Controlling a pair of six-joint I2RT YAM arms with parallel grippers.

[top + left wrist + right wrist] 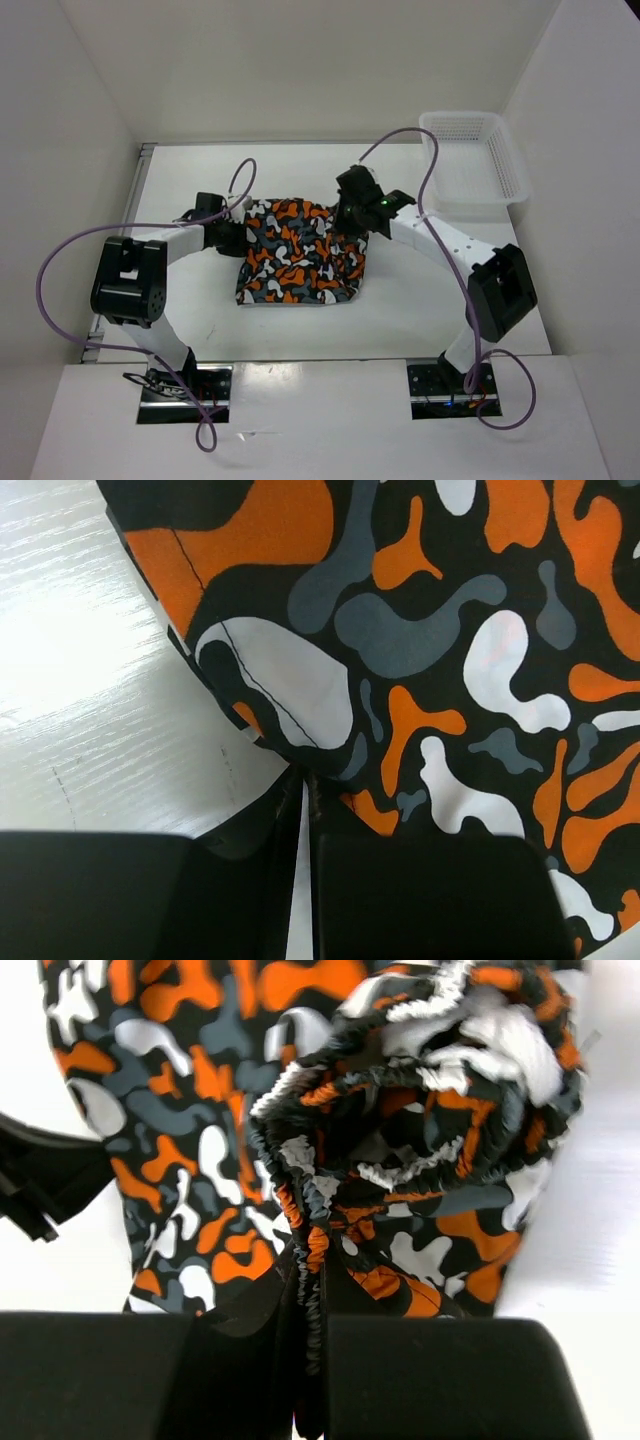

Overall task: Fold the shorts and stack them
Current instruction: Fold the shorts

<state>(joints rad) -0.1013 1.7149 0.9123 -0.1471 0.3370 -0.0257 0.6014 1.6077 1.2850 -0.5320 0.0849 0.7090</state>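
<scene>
Left jaws are clenched to a thin slit, black fingers [240, 880] nearly meeting, and the stitched hem of the shorts [297, 258] runs right into the tips (the cloth looks pinched there, though only at its very edge). Right jaws are clamped on the gathered elastic waistband [400, 1110], which bunches up in ruffles just above the fingers [450, 1380]; a fold of it sits squeezed between them.

Count: one pair of shorts, one white mesh basket [505, 170], two arms.

Seen from above, the shorts lie roughly in the middle of the table [400, 320], mostly flat, with the left jaws at their left edge and the right jaws at their far right corner. Bare table shows along the near side of the cloth, and a wider strip lies between the cloth and the table's left edge. At the far right corner stands the basket, well apart from the shorts. White walls close in the left, far and right sides.
</scene>
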